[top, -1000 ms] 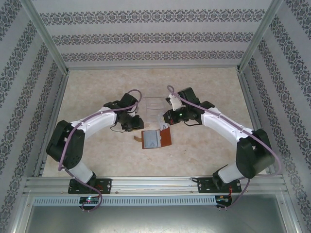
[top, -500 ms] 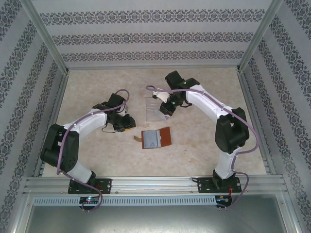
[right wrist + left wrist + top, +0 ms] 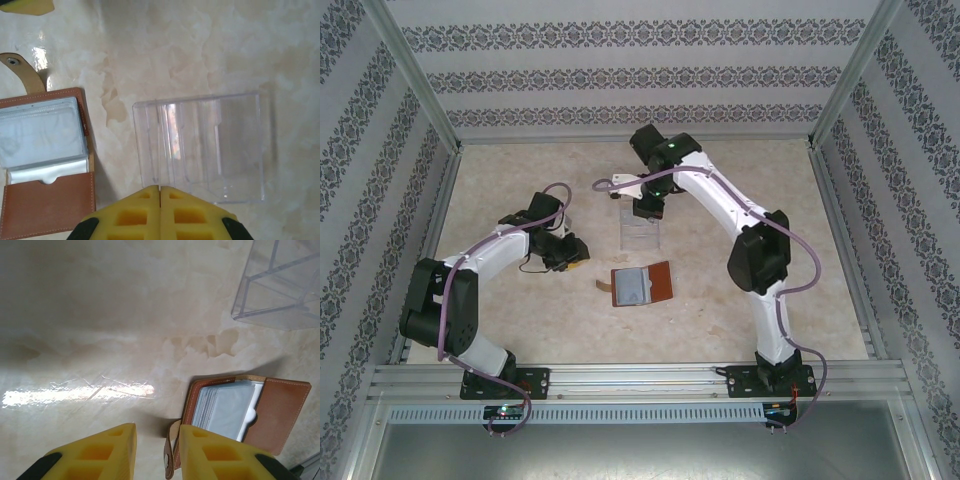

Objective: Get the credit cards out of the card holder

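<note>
card holder (image 3: 642, 286): lies open and flat mid-counter, its strap tab (image 3: 171, 445) pointing toward the left arm.
credit cards (image 3: 222, 407): stacked inside the clear pockets; one is out, in the right claw.
left claw (image 3: 157, 430): jaws partly apart, empty, low beside the strap tab.
right claw (image 3: 160, 189): pads closed on a thin clear card, above the clear slotted tray (image 3: 200, 145).
doing it well: probably pin the leather leaf, pinch one exposed card edge, and draw it out along the pocket.
room: bare counter (image 3: 520, 320) all round; the tray is just beyond the card holder, not touching it; the walls are well apart.

The right arm (image 3: 713, 197) reaches far forward, right jaws closed on a thin clear card; the left arm (image 3: 495, 250) bends low, left jaws parted.
</note>
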{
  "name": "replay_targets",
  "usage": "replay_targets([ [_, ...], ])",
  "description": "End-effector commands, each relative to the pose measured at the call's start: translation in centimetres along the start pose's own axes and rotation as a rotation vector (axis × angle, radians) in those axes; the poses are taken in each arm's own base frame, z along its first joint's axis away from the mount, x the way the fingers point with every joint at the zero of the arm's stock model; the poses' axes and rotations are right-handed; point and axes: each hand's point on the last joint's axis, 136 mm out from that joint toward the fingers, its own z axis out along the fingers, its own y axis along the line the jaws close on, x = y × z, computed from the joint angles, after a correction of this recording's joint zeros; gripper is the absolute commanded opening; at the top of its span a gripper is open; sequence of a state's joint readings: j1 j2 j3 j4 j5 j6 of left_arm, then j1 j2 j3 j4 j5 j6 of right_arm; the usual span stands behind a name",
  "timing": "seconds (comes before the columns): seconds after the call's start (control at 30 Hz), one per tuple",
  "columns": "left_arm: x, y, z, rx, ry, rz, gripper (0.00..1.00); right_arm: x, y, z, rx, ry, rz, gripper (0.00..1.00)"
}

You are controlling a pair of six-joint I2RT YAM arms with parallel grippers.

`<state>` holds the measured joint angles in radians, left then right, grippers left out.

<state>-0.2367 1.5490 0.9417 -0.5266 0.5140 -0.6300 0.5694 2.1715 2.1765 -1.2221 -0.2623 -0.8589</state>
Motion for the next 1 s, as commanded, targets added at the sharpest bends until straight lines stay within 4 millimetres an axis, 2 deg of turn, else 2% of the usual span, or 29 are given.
replay_targets([
  [0.0,-0.1,0.2,-0.3,0.015,0.001,0.014,0.29,0.8,0.7,0.4,-0.05,0.081,-0.046,0.0],
  [0.37,-0.7,-0.1,-0.4,0.011,0.017,0.024,0.29,0.4,0.7,3.0,-0.117,0.095,-0.055,0.0],
  [0.7,-1.2,-0.3,-1.2,-0.006,-0.013,0.026,0.29,1.9,-0.2,5.0,-0.128,0.149,-0.07,0.0],
  [0.97,-1.3,-0.4,-1.5,-0.007,-0.03,0.011,0.29,3.2,0.7,6.6,-0.219,0.172,-0.049,0.0],
])
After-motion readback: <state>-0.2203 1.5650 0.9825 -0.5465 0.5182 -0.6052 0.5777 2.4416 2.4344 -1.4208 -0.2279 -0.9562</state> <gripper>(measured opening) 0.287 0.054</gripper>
